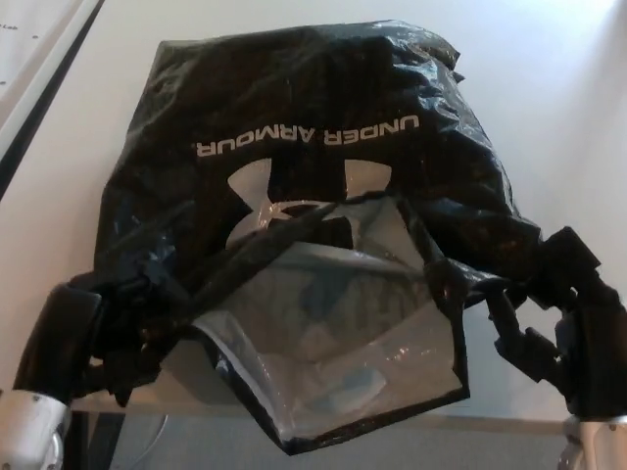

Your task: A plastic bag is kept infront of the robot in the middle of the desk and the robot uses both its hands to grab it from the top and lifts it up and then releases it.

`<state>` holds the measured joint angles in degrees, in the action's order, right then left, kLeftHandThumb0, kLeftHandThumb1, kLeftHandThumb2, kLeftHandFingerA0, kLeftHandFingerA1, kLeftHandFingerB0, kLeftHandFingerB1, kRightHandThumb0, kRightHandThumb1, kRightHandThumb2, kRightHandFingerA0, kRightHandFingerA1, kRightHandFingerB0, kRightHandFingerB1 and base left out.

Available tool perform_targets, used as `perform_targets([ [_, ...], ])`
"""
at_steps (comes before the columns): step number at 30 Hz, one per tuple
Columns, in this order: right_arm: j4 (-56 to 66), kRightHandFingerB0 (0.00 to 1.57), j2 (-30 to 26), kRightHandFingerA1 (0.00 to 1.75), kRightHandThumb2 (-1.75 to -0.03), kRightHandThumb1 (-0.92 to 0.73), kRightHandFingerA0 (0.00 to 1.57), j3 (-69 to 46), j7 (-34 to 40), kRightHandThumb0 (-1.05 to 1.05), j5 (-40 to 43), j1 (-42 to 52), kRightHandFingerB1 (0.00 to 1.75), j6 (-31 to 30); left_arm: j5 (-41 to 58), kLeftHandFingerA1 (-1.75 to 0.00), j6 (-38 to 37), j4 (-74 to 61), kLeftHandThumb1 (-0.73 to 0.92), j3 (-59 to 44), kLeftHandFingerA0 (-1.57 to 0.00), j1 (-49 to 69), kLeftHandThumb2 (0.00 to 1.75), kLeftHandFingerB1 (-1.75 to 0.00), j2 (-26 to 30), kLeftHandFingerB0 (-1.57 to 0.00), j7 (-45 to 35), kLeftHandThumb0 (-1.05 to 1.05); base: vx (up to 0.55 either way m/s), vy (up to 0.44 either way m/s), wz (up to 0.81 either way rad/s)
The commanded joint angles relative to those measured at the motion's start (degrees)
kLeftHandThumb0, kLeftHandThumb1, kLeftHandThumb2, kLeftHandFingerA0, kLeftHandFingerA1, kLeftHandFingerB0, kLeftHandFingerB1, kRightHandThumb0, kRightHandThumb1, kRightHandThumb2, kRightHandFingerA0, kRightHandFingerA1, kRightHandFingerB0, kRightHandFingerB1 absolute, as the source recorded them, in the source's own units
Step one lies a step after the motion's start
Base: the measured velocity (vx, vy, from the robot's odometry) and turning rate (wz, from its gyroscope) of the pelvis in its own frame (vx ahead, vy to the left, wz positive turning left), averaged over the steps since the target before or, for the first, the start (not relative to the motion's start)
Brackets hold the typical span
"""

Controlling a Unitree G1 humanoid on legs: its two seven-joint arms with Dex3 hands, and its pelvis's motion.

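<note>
The black plastic bag with white "UNDER ARMOUR" lettering and logo fills the middle of the white desk. Its near end is raised, and the grey inner side of the open mouth hangs toward me over the desk's front edge. My left hand is at the bag's near-left corner, shut on bunched black plastic. At the near-right corner, my right hand grips the bag's edge, with crumpled plastic running into its fingers.
A dark strip and a white panel run along the far left of the desk. The desk's front edge lies just under my hands, with grey floor below it.
</note>
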<state>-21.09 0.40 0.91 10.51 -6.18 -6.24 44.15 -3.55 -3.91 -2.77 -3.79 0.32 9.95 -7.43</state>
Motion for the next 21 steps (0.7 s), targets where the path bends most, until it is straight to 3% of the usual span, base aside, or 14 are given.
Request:
perform_targets([
  [1, 30.77, 0.55, -0.47, 1.75, -0.61, -0.73, 0.84, 1.96, -3.68, -0.44, 3.82, 4.17, 1.67, -14.00, 5.33, -1.74, -0.76, -18.76, 0.68, -5.19, -0.95, -4.76, 0.58, -1.34, -0.59, -0.85, 2.96, -0.13, 0.00, 0.000, 0.00],
  [6, 42.65, 0.57, -1.90, 1.75, -0.60, -0.72, 0.88, 1.64, -4.50, -0.43, 5.69, 2.56, 1.75, -18.87, 8.76, -1.72, 4.04, -29.90, 0.62, -6.98, -1.05, -7.79, 0.60, -1.39, -0.59, -0.97, 3.05, -0.15, 0.00, 0.000, 0.00],
  [7, 46.26, 0.59, -2.20, 1.75, -0.60, -0.73, 0.89, 1.36, -4.53, -0.40, 6.01, 1.95, 1.74, -20.97, 8.72, -1.39, 3.41, -32.22, 0.42, -7.44, -1.33, -9.12, 0.86, -1.24, -0.07, -1.17, 2.87, -0.17, 0.00, 0.000, 0.00],
  [8, 48.33, 0.64, -2.35, 1.75, -0.61, -0.73, 0.92, 1.01, -4.45, -0.38, 6.10, 1.13, 1.70, -22.03, 11.95, -1.65, 4.15, -33.75, 0.59, -7.80, -1.08, -10.44, 0.62, -1.30, -0.22, -1.05, 2.68, -0.13, 0.00, 0.000, 0.00],
  [11, 52.90, 0.66, -2.76, 1.75, -0.61, -0.72, 0.93, 0.75, -4.37, -0.39, 7.90, -0.57, 1.68, -25.20, 17.58, -1.62, 5.84, -37.00, 0.59, -8.82, -1.09, -13.41, 0.64, -1.27, -0.26, -1.08, 2.71, -0.09, 0.00, 0.000, 0.00],
  [13, 56.09, 0.72, -3.48, 1.75, -0.62, -0.72, 0.99, -0.20, -4.38, -0.44, 8.32, -2.73, 1.57, -27.65, 10.66, -1.52, 6.55, -40.26, 0.58, -10.58, -1.16, -16.53, 0.62, -1.25, 1.10, -1.08, 4.80, -0.35, 0.00, 0.000, 0.00],
  [17, 58.73, 0.72, -5.96, 1.75, -0.63, -0.73, 0.99, -1.81, -5.25, -0.43, 11.28, -7.90, 1.55, -29.30, 16.47, -1.51, 9.78, -43.55, 0.58, -13.09, -1.10, -24.51, 0.61, -1.30, 3.33, -1.05, 4.70, -0.29, 0.00, 0.000, 0.00],
  [18, 59.55, 0.75, -6.38, 1.75, -0.62, -0.71, 0.98, -2.49, -4.97, -0.48, 11.82, -9.94, 1.55, -30.53, 21.06, -1.50, 10.82, -43.90, 0.60, -13.75, -1.10, -28.50, 0.68, -1.22, 4.78, -1.05, 4.28, -0.18, 0.00, 0.000, 0.00],
  [21, 61.92, 0.79, -6.63, 1.75, -0.68, -0.68, 0.93, -3.48, -4.24, -0.53, 11.66, -12.37, 1.53, -34.10, 25.09, -1.51, 20.19, -48.74, 0.56, -14.65, -1.10, -33.93, 0.62, -1.21, 5.15, -1.09, 8.29, -0.26, 0.00, 0.000, 0.00],
])
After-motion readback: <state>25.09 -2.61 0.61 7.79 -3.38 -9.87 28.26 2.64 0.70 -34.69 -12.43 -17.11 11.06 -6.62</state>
